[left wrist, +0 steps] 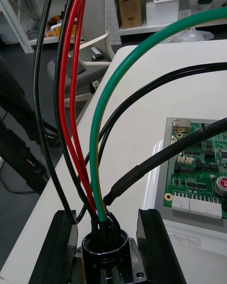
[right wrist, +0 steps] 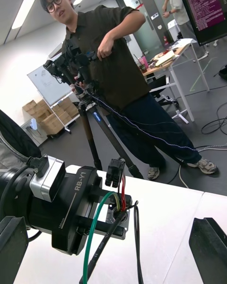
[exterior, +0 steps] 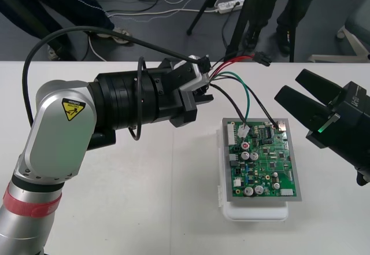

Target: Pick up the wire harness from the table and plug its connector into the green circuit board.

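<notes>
Left tool point(exterior: 202, 88) clamping harness socket point(left wrist: 106, 247), beside board point(exterior: 263, 162)

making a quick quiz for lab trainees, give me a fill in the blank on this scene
1. The left gripper is shut on the harness at its round ____.
2. The green circuit board sits on a ____ base.
3. The right gripper stands beside the board with its fingers ____.

Missing words: socket; white; open.
</notes>
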